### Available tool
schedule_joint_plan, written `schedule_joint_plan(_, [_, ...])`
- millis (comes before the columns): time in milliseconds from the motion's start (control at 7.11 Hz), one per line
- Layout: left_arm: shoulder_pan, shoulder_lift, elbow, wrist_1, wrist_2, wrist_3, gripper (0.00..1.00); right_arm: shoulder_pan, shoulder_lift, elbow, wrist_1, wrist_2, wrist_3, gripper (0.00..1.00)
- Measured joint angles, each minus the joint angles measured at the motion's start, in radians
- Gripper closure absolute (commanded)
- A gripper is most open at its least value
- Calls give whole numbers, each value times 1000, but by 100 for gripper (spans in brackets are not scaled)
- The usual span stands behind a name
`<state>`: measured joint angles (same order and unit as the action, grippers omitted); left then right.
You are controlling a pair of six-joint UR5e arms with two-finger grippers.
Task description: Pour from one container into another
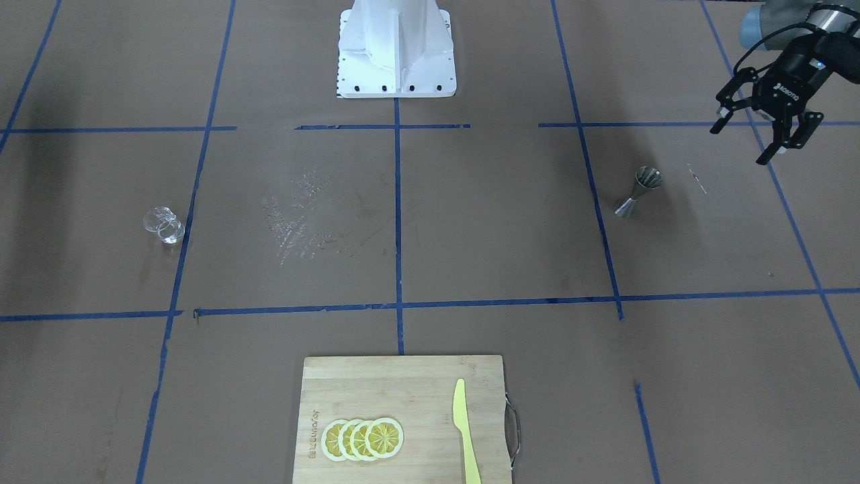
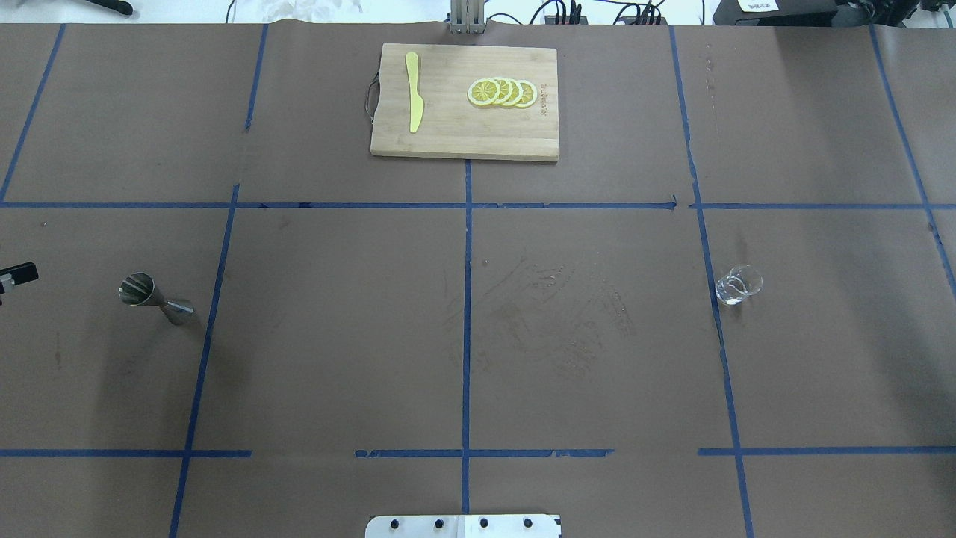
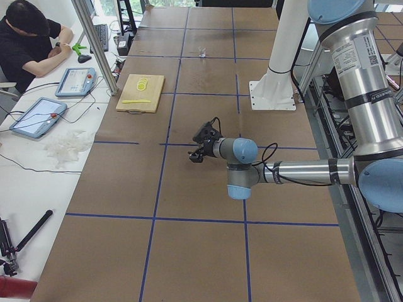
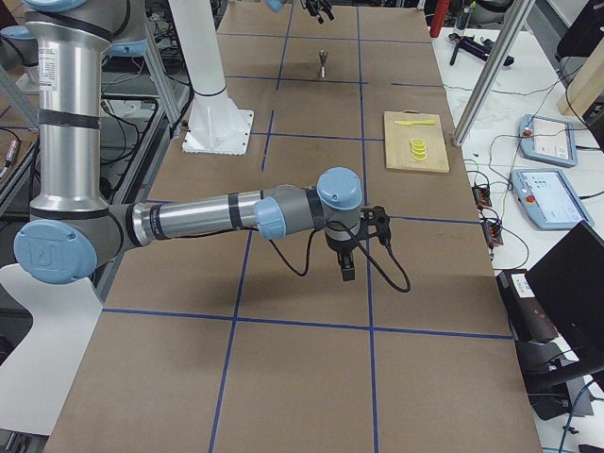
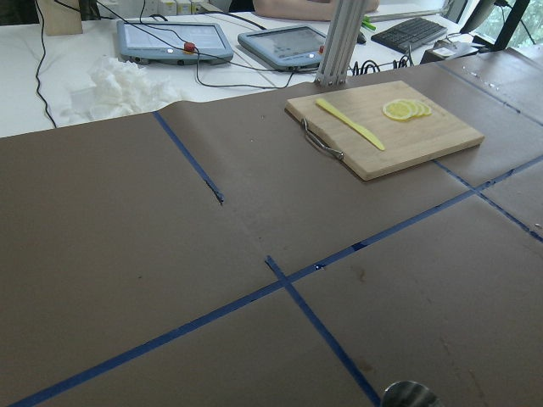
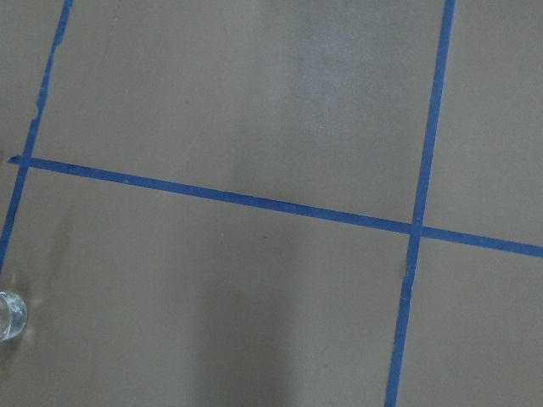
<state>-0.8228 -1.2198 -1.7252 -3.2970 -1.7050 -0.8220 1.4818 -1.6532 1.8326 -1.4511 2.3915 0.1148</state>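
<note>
Lemon slices (image 1: 363, 439) and knife (image 1: 463, 430) rest on cutting board (image 1: 403, 383); left claw (image 1: 742, 142) apart near jigger (image 1: 638, 193); right claw (image 4: 347, 267), cannot tell.

A yellow knife (image 2: 413, 101) and overlapping lemon slices (image 2: 502, 92) lie apart on a wooden cutting board (image 2: 463, 142).

Treat the table (image 1: 470, 235) as covered in brown paper with a matt finish. Note the scuffed patch (image 1: 302, 225) near its middle, where the paper looks whitish and rough. The grid lines (image 1: 398, 222) are smooth blue tape.

The glass cup (image 1: 163, 225) is clear, smooth glass with bright highlights. The jigger (image 1: 638, 193) is silver metal and shiny inside its upper cone.

The cutting board (image 1: 376, 390) is pale wood with visible grain, and its handle (image 1: 516, 423) is metal wire. The knife (image 1: 465, 430) looks like smooth yellow plastic.

The left gripper (image 1: 742, 142) is matt black. The robot base (image 1: 396, 47) is white painted metal with a slight gloss.
</note>
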Motion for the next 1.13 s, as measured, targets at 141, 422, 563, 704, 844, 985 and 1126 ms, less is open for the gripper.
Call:
schedule_joint_plan(141, [93,1,0,-9,159,-17,0,1,-7,6,0,0,4,0])
schedule_joint_plan(422, [282,3,0,-12,512,-26,0,2,-12,8,1,-1,6,0])
schedule_joint_plan(563, [367,4,1,-12,687,-27,0,3,-12,7,0,-1,6,0])
schedule_joint_plan(704, [433,4,3,-12,829,-28,0,4,-13,7,0,-2,6,0])
schedule_joint_plan(844, [479,5,10,-10,925,-29,0,4,-13,7,0,-1,6,0])
schedule_joint_plan(985, [510,3,22,-9,983,-30,0,5,-13,7,0,-1,7,0])
schedule_joint_plan(1126, [528,-1,32,-9,1014,-31,0,6,-13,6,0,0,7,0])
